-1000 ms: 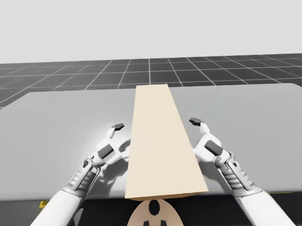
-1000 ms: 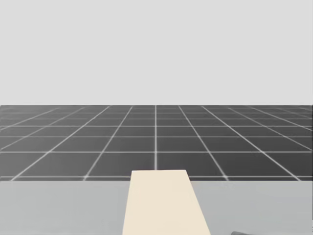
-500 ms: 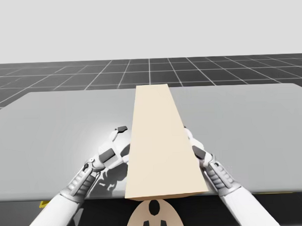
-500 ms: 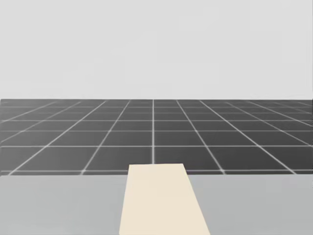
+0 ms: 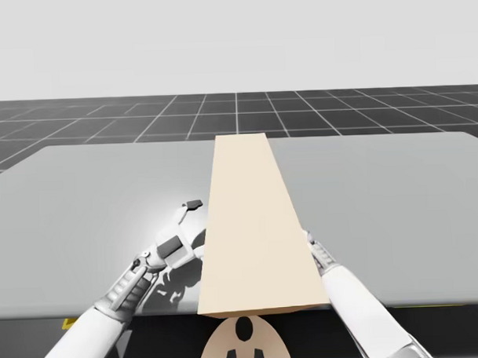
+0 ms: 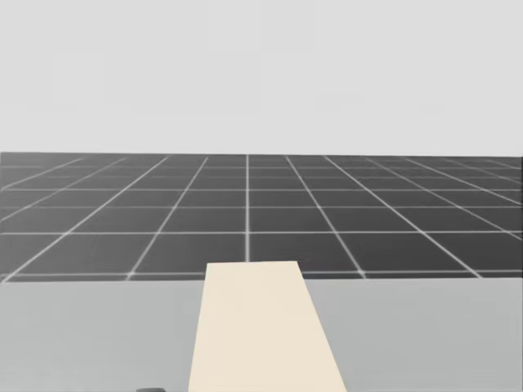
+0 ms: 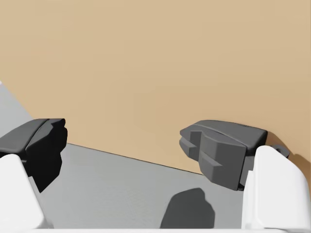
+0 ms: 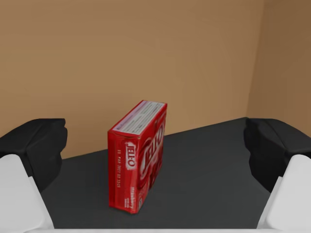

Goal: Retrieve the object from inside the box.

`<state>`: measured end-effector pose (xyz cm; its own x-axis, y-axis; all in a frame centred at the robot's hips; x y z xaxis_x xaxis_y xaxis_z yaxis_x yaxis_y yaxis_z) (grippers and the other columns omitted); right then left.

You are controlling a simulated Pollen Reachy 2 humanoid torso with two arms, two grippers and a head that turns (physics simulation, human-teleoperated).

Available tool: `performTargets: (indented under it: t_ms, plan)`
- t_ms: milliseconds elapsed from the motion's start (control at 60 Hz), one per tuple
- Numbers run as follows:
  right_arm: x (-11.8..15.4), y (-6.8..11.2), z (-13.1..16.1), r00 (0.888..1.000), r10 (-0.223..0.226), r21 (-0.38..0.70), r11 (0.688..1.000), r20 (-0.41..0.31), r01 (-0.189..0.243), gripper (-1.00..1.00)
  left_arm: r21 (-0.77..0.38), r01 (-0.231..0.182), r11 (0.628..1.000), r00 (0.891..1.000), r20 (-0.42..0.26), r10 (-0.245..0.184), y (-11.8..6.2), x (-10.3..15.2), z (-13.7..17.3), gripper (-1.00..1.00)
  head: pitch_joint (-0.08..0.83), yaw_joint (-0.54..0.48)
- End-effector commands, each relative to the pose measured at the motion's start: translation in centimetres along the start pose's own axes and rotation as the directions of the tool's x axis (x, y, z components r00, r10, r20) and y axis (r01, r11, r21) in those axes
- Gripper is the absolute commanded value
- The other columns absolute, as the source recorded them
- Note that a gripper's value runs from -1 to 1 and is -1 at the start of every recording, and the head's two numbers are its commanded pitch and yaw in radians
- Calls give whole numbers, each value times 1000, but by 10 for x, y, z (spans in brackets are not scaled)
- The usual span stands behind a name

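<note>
A long tan box [image 5: 257, 233] lies down the middle of the grey table [image 5: 90, 200]; its top also reaches into the head view [image 6: 257, 327]. In the right wrist view a small red box [image 8: 141, 155] stands on edge on the dark floor inside the tan walls [image 8: 121, 58]. It is just ahead of my right gripper [image 8: 155, 145], between the open fingers [image 8: 39, 141] without touching them. My right arm [image 5: 357, 308] meets the tan box's right side. My left gripper [image 5: 191, 217] is open beside the left wall [image 7: 146, 73], with one fingertip [image 7: 221, 145] close to it.
The table stretches wide on both sides of the tan box [image 6: 425, 335]. A dark gridded floor [image 5: 237, 112] lies beyond the far edge. The near table edge [image 5: 432, 304] runs just under my arms.
My right gripper has swung in from beside the tan box and gone in through its right side. My left gripper has closed in on the left wall. My head has turned slightly downward.
</note>
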<state>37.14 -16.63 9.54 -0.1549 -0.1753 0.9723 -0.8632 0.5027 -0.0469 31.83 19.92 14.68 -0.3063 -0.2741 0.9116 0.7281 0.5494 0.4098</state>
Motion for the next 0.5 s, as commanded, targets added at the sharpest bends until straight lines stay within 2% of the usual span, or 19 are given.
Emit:
performTargets:
  t_ms: [17, 183, 233, 283, 350, 500]
  plan:
    - [-20, -11, -20, 999, -43, 4, 999, -10, 43, -1000, -49, -23, 999, 1000, 13, 24, -15, -1, -8, -1000, 91, -38]
    - [-35, -10, -44, 998, -48, 49, 998, -32, 49, -1000, -50, -17, 999, 1000, 16, 18, -14, 0, -7, -1000, 99, -32]
    - [-40, -6, -51, 996, -81, 76, 994, -44, 84, -1000, -49, -14, 999, 1000, 16, 15, -14, 0, -6, -1000, 103, -31]
    - [-42, -3, -55, 996, -74, 101, 992, -55, 79, -1000, -48, -10, 999, 1000, 16, 11, -14, 0, -6, -1000, 106, -30]
    - [-46, 3, -63, 992, -97, 138, 985, -76, 106, -1000, -49, -8, 999, 1000, 17, 9, -13, -1, -5, -1000, 110, -27]
    - [-55, 14, -76, 988, -81, 209, 972, -129, 107, -1000, -48, 1, 999, 1000, 19, 0, -14, 0, -5, -1000, 112, -24]
